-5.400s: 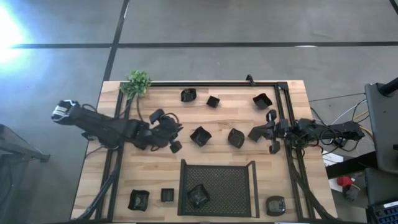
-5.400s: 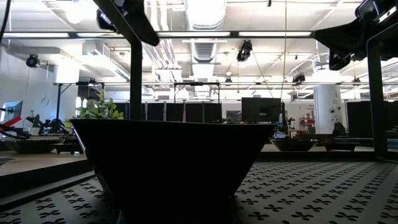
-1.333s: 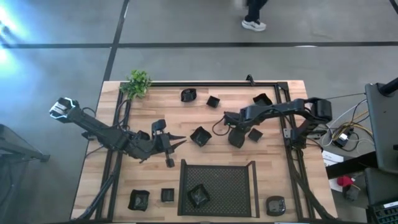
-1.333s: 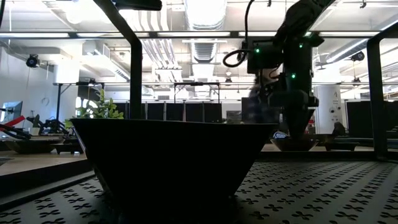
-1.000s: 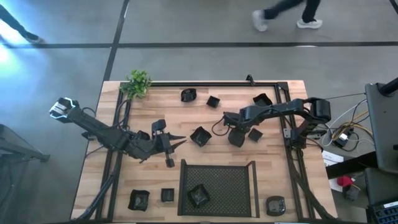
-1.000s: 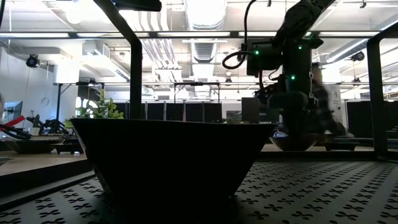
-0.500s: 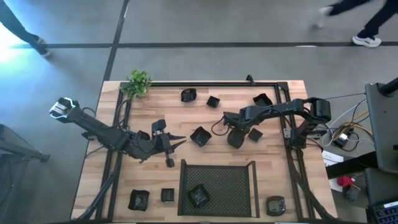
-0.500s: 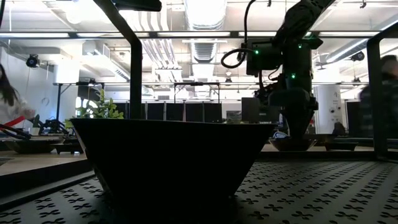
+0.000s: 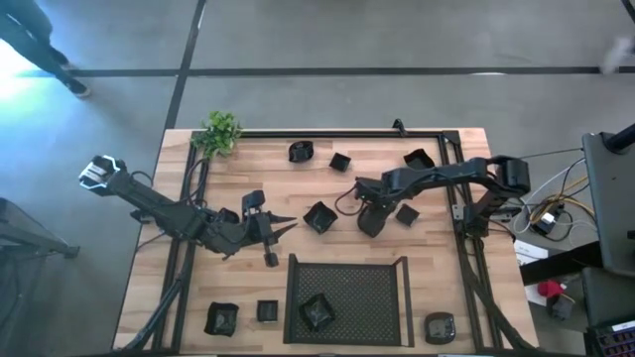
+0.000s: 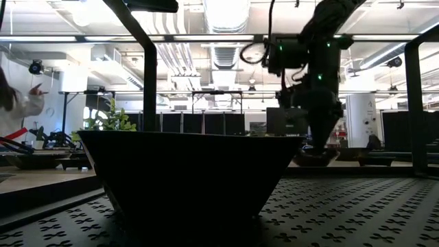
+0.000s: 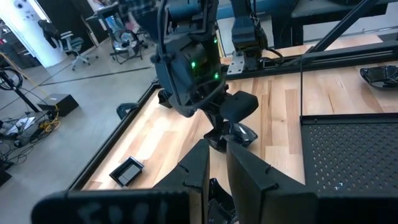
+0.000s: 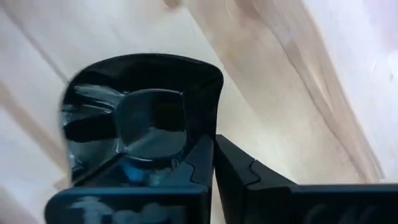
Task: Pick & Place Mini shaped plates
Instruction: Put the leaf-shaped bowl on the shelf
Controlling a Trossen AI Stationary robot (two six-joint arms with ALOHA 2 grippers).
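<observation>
**Black dish pinched at mid-table**

Black and glossy, a mini plate [image 9: 369, 222] sits at the middle of the wooden table [image 9: 446, 288], with the right gripper [image 9: 367, 214] clamped on its rim; the right wrist view shows the fingers [image 12: 205, 163] pressed together over the plate's edge. Other mini plates lie along the far edge and the near left corner, and one rests in the mesh tray [image 9: 396, 294]. The left gripper [image 9: 278, 226] waits left of centre, fingers slightly apart, holding nothing.

Mini shaped plates [image 9: 319, 216]: small glossy black dishes, scattered on the wood; 1 [image 9: 317, 311] inside the mesh tray [image 9: 390, 309]; 1 [image 12: 137, 124] pinched at its rim.
</observation>
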